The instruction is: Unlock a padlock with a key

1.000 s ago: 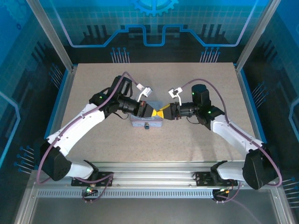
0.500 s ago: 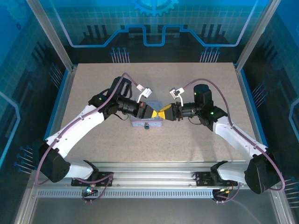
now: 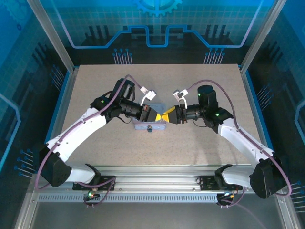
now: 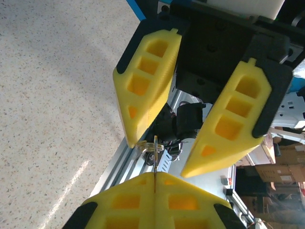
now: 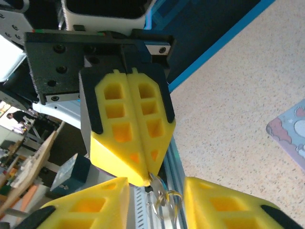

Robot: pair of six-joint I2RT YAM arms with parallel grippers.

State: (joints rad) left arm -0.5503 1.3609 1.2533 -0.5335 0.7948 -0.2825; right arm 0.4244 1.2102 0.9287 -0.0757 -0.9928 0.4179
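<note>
**Top external:** The left gripper (image 3: 155, 116) and right gripper (image 3: 167, 116) meet tip to tip over the centre of the table (image 3: 190, 86), above a pale box (image 3: 140, 125). A small dark object (image 3: 149, 128) sits at the box's 6 o'clock edge, too small to identify.

**Left wrist:** The left gripper's jaws are pressed together on the key (image 4: 155, 174), whose ring (image 4: 151, 145) points to 12 o'clock. The right gripper's fingers (image 4: 145, 81) stand apart at 11 and 2 o'clock.

**Right wrist:** The closed left gripper sits at 12 o'clock, and the ring hangs between the spread right jaws.

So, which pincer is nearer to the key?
Left. The left pincer holds the key in its shut tips; the right pincer faces it, open, tips flanking the key's free end.
</note>
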